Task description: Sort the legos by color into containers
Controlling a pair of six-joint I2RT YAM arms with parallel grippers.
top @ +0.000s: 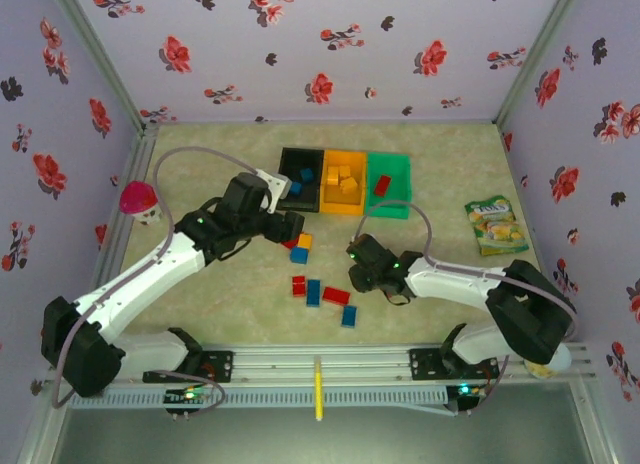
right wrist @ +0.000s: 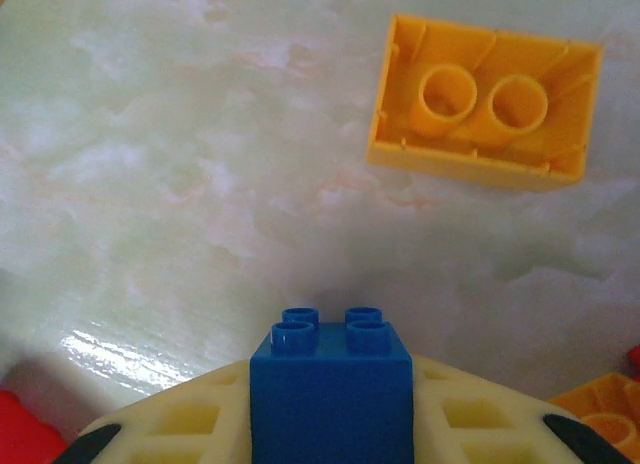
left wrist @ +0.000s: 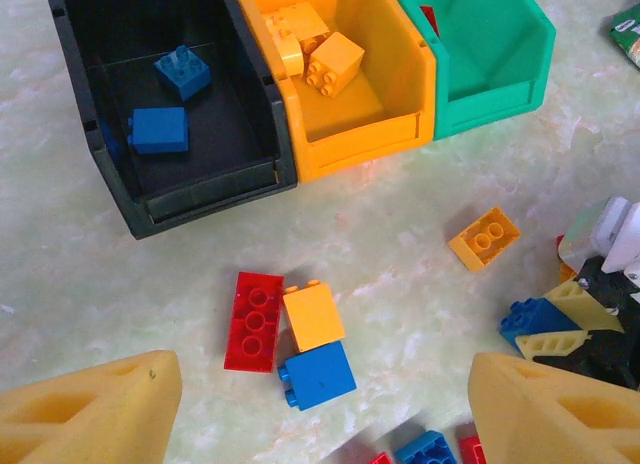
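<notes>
Top external view shows you four loose legos nearest the arm bases, lying on the table (top: 450, 164): two loose red bricks (top: 336, 295) and two loose blue bricks (top: 348, 316).

Just behind them, your right gripper (right wrist: 330, 424) is clamped on a held blue brick (right wrist: 330, 389). It is a square one, pinched between the cream fingers with its studs pointing away. A little beyond it an upturned orange-yellow brick (right wrist: 485, 102) lies hollow side up, apart from the held one.

Your left gripper (left wrist: 325, 409) is spread wide, with nothing between its yellow fingers (left wrist: 90, 409). Below it three legos touch one another: a red rectangular brick (left wrist: 253, 321), an orange-yellow square brick (left wrist: 313, 316) and a blue square brick (left wrist: 318, 375).

Farther back the three containers stand side by side in a row.
- The black bin (left wrist: 200, 189) holds two binned blue bricks (left wrist: 158, 130).
- The orange bin (left wrist: 360, 144) holds binned orange-yellow bricks (left wrist: 335, 62).
- The green bin (top: 388, 209) holds a binned red brick (top: 381, 185).

A green packet (top: 495, 224) lies to the right of the bins, and a pink-topped toy (top: 138, 199) sits by the left wall.
</notes>
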